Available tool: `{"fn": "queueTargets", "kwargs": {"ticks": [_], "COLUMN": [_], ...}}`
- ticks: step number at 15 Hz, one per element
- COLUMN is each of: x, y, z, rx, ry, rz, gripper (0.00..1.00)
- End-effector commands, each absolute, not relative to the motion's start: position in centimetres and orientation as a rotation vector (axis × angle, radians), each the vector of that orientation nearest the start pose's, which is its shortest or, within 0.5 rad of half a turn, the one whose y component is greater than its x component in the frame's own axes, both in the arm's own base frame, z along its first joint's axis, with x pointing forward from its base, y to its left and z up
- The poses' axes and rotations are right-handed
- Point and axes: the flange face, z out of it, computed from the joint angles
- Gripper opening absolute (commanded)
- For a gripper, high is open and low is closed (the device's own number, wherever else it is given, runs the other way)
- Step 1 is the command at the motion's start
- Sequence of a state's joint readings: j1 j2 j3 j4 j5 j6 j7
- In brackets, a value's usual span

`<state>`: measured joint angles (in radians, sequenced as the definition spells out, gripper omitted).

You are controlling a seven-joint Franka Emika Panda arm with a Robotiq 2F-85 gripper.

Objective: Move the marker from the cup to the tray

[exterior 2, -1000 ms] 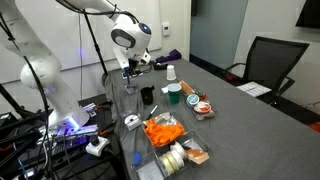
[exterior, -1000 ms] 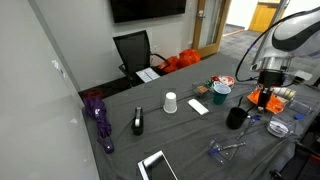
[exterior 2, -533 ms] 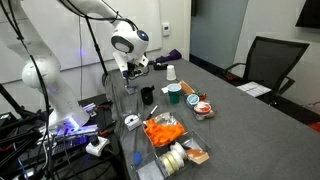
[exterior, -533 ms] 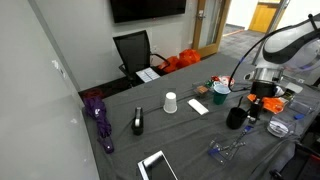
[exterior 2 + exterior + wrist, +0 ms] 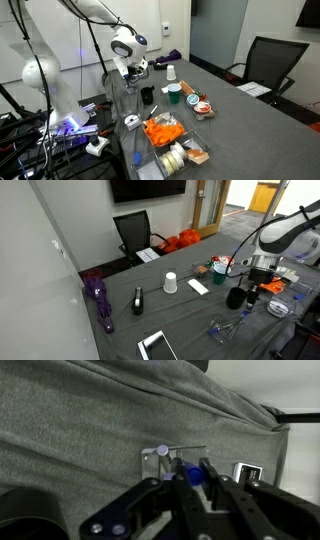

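My gripper [image 5: 190, 480] is shut on a marker [image 5: 192, 475] with a blue cap, held above the grey tablecloth. In both exterior views the gripper [image 5: 251, 283] [image 5: 128, 76] hangs beside the black mug [image 5: 236, 297] [image 5: 147, 95]. The teal cup [image 5: 220, 270] [image 5: 175, 93] stands a little away from it. The orange tray [image 5: 163, 130] lies nearer the table's end; in an exterior view the tray [image 5: 270, 281] shows only partly behind the gripper.
A clear holder with a pale round cap [image 5: 160, 452] and a small box [image 5: 247, 472] lie under the gripper. A white paper cup [image 5: 170, 282] [image 5: 171, 72], a purple umbrella [image 5: 98, 295], a tablet [image 5: 157, 345] and an office chair [image 5: 133, 230] are around.
The gripper has moved with the marker away from the teal cup, toward the black mug's side of the table, and a little lower.
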<state>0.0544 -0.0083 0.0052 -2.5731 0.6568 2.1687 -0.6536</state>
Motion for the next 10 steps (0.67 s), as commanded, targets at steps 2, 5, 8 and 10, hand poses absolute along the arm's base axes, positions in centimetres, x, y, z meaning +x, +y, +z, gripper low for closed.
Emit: {"fn": "queueTargets", "kwargs": {"ticks": [2,5,8,10], "x": [38.6,37.6,36.9,36.6], "y": [4.5,4.2,4.0,3.7], "z": [23.0,22.6,22.0,21.6], "rx": [-2.561,-2.533,-2.517,-2.509], "ry": [-0.366,-0.425,-0.480,-0.509], "rz": [0.246,0.192,0.118,0.060], "gripper": [0.05,0.05,0.05,0.05]}}
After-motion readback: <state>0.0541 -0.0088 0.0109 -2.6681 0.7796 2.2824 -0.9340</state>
